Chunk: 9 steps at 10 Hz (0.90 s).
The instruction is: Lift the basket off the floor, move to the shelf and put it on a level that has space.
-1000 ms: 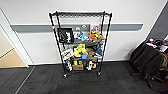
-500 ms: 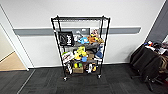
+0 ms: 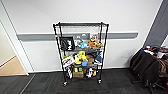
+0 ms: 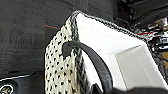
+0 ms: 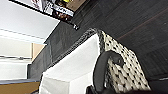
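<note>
The basket (image 4: 60,72) is cream with dark specks, a dark rim and a white lining, and it hangs above the dark carpet floor (image 4: 22,32). My left gripper (image 4: 100,90) is shut on one dark loop handle (image 4: 95,60). The basket (image 5: 125,72) also fills the right wrist view, where my right gripper (image 5: 100,91) is shut on the other handle (image 5: 102,67). In the head view the black wire shelf (image 3: 80,52) stands straight ahead against the wall. Its top level (image 3: 80,24) looks bare, and the lower tiers hold toys and boxes.
A black bag (image 3: 67,43) hangs at the shelf's left side. An open doorway with a tan floor (image 3: 11,67) lies to the left. Dark cloth-draped furniture (image 3: 150,67) with clutter on it stands at the right. Carpet floor (image 3: 37,85) stretches in front of the shelf.
The shelf has grown a little smaller in the head view, so the camera has moved back from it. The things on the shelf have not moved.
</note>
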Tool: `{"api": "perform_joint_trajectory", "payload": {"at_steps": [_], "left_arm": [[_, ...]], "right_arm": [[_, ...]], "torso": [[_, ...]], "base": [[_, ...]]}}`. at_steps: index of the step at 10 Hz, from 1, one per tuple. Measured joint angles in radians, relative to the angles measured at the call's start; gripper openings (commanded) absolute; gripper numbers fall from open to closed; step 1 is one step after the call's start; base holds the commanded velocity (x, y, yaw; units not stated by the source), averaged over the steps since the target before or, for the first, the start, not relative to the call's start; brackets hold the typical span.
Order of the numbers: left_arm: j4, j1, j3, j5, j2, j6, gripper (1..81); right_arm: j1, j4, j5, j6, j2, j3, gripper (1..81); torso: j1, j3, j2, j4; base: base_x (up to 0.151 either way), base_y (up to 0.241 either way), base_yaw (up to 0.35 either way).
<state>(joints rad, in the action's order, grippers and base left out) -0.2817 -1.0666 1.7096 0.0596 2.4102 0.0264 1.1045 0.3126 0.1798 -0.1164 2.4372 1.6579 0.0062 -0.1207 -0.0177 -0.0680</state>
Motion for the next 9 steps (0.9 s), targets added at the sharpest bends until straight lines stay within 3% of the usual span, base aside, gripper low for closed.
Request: {"api": "perform_joint_trajectory", "payload": {"at_steps": [3, 9], "left_arm": [[0.004, -0.007, 0.009, 0.003, 0.005, -0.001, 1.0], [0.024, -0.007, 0.02, 0.018, 0.013, 0.0, 1.0]], "right_arm": [[0.006, 0.0, -0.005, 0.0, 0.0, 0.0, 1.0], [0.019, 0.0, -0.007, 0.0, 0.004, 0.014, 1.0]], "torso": [[-0.001, 0.033, 0.0, 0.0], [-0.002, 0.032, 0.0, 0.0]], "base": [[0.0, 0.0, 0.0], [0.0, 0.0, 0.0]]}}
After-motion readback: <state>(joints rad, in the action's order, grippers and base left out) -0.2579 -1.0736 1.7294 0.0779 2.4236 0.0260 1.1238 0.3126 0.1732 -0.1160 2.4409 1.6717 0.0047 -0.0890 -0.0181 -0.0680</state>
